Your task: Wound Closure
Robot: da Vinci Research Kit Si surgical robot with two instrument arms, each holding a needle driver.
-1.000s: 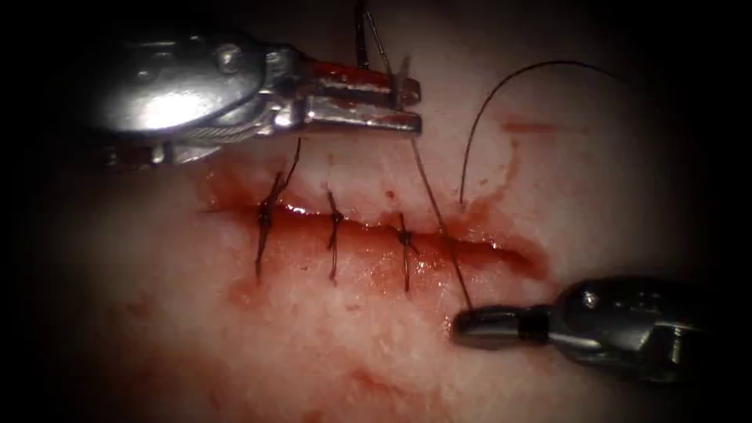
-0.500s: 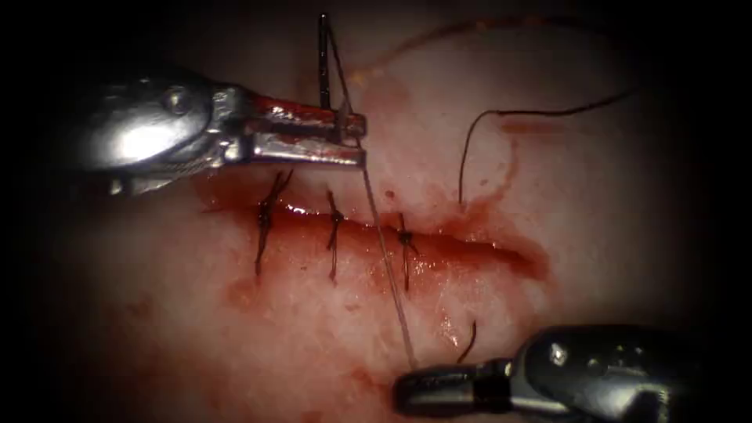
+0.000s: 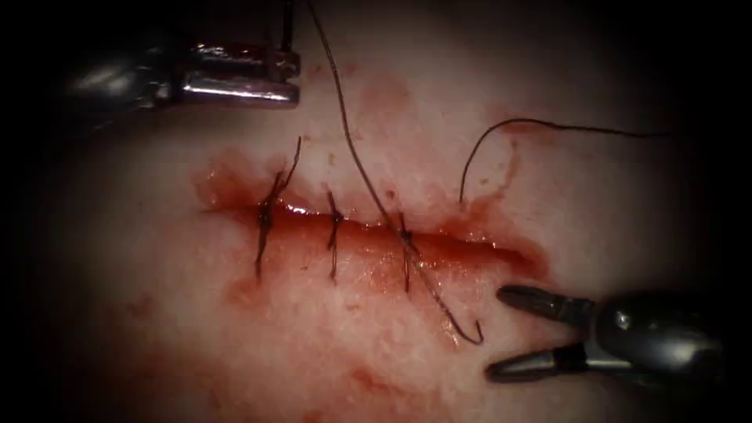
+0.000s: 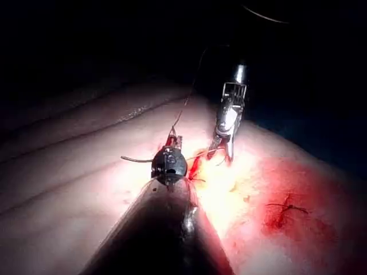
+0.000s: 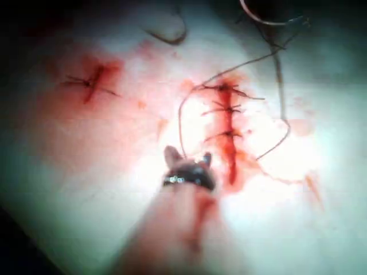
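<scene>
Both hands: left grips needle, right open, empty.

Overhead endoscope, close wrist views

Red fluid smeared thin on the tissue above the cut, pooled darker along it, blotched again below. Well apart from that cut, a smaller stitched mark sitting in its own red patch. Past the tissue's edge, a dark bluish surface. Over the dark, a thin pale curved line, too small to identify.
</scene>
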